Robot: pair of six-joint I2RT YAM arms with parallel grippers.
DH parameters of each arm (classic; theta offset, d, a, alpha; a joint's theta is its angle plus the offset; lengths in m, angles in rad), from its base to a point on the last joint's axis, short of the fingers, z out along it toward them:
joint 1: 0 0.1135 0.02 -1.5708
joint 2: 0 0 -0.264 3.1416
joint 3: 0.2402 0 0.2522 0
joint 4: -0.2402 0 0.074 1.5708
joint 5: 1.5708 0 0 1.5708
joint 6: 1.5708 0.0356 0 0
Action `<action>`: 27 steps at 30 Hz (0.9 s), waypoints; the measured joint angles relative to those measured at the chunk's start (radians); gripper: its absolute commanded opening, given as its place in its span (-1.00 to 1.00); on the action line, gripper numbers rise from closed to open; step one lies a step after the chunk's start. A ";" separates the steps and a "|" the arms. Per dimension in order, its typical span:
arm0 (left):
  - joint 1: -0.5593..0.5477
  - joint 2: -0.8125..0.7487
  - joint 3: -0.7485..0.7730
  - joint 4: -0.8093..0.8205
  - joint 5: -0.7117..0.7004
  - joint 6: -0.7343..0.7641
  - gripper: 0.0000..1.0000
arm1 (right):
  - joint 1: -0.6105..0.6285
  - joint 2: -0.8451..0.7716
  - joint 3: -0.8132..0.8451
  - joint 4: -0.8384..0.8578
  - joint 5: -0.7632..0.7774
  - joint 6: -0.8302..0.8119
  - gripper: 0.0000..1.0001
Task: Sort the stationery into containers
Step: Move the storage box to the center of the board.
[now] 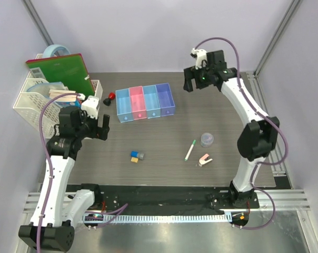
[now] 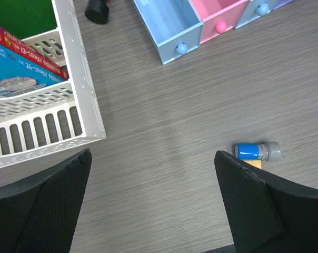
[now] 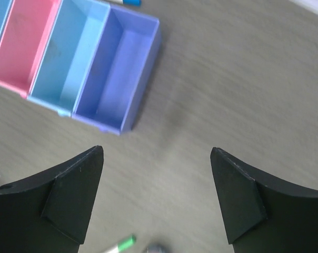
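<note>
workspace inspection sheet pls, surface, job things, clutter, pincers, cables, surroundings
surface: grey woodgrain table, no spills seen
job's things: four joined bins look empty; green-capped pen, grey tub, pink-white clip, blocks and red-and-black knob loose on the table
clutter: white mesh basket holding green book, tape roll behind
pincers: left pincer open, empty; right pincer open, empty
cables: purple cable on each arm, clear of items
surroundings: pale walls, metal frame post
</note>
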 measured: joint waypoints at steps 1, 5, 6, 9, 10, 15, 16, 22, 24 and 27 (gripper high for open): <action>0.000 0.004 0.000 0.002 0.004 0.005 0.99 | 0.014 0.029 0.032 0.005 0.010 0.000 0.70; 0.000 0.034 0.006 0.005 0.023 0.024 1.00 | 0.068 0.169 0.164 0.045 0.067 0.009 0.59; 0.000 0.046 0.011 0.006 0.027 0.026 0.99 | 0.078 0.201 0.186 0.061 0.084 0.013 0.55; 0.000 0.079 0.028 0.010 0.031 0.028 1.00 | 0.097 0.289 0.222 0.116 0.137 0.027 0.49; 0.000 0.086 0.033 0.010 0.031 0.027 0.99 | 0.100 0.316 0.224 0.130 0.154 0.036 0.48; 0.000 0.129 0.065 0.010 0.029 0.031 1.00 | 0.111 0.430 0.225 0.181 0.219 0.063 0.43; 0.000 0.134 0.068 0.010 0.028 0.034 0.99 | 0.113 0.447 0.225 0.185 0.227 0.067 0.41; 0.000 0.150 0.071 0.009 0.024 0.064 1.00 | 0.145 0.502 0.229 0.196 0.264 0.077 0.40; 0.000 0.150 0.071 0.009 0.023 0.074 1.00 | 0.161 0.505 0.235 0.203 0.294 0.076 0.40; 0.000 0.150 0.071 0.009 0.022 0.079 0.99 | 0.188 0.505 0.244 0.220 0.376 0.068 0.39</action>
